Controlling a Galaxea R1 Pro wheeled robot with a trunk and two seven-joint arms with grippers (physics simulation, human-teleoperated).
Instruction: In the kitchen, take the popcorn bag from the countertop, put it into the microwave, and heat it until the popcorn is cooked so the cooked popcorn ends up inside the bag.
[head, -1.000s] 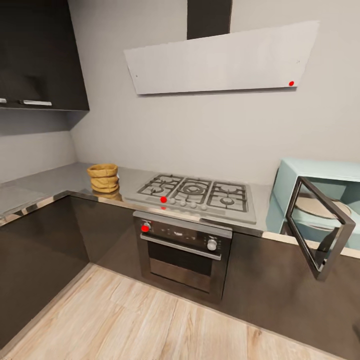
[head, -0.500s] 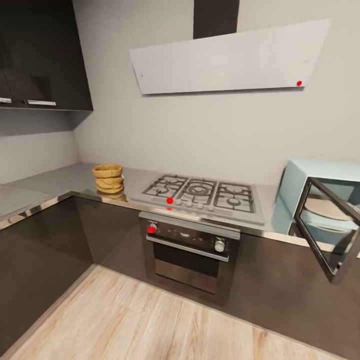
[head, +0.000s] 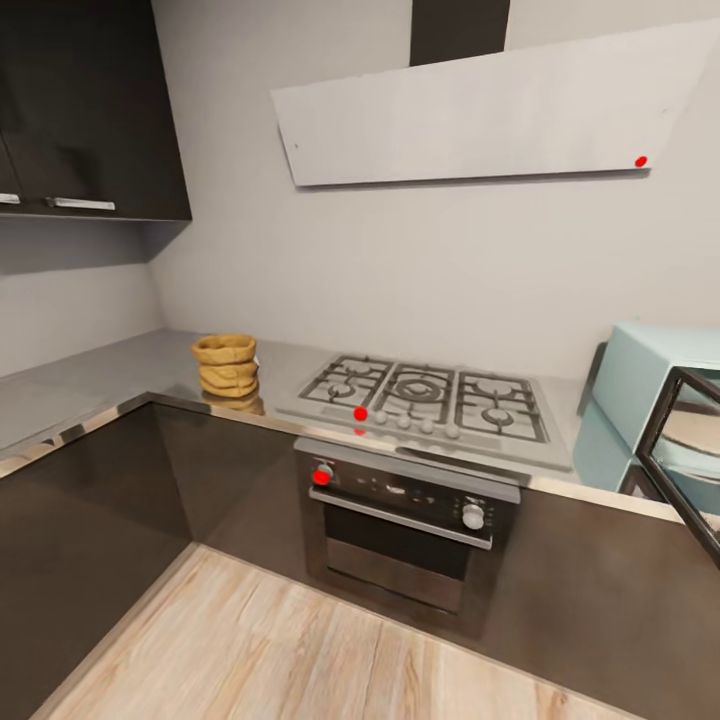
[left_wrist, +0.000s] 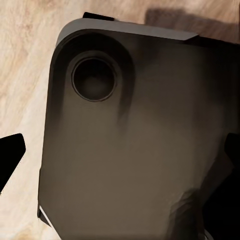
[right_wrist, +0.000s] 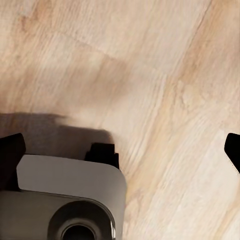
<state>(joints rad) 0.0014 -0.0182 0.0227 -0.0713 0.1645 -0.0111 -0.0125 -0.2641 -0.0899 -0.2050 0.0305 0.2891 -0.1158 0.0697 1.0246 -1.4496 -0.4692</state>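
While I look from the head camera, I see the bag (head: 228, 366) standing upright on the tabletop (head: 90, 375), near the corner and just left of the hob (head: 425, 402). It is tan and wrinkly with a rolled rim. I cannot see down into it from here, so I cannot tell what is inside.

Far over on the right sits the microwave (head: 655, 385). It is pale blue. Its door (head: 685, 455) hangs open, swung out toward me, and I can see a pale round plate (head: 695, 430) inside the box. The bag and the microwave are well apart, with the hob between them.

Under the hob is the black oven (head: 405, 525) with a silver handle, a red knob and a white knob. Above the hob hangs a flat grey hood (head: 480, 115). Dark cupboards (head: 85, 110) hang on the wall at the left. The floor (head: 300, 650) is light wood.

From the left wrist camera I see a big dark part of the robot's base (left_wrist: 135, 145) with a round hole in it, over the wood floor. The left gripper (left_wrist: 120, 160) shows just two dark finger tips at the far edges, so it is spread wide and holds nothing.

From the right wrist camera I see the wood floor and a grey corner of the base (right_wrist: 75, 200). The right gripper (right_wrist: 122, 150) is also spread wide, tips at the edges, holding nothing.
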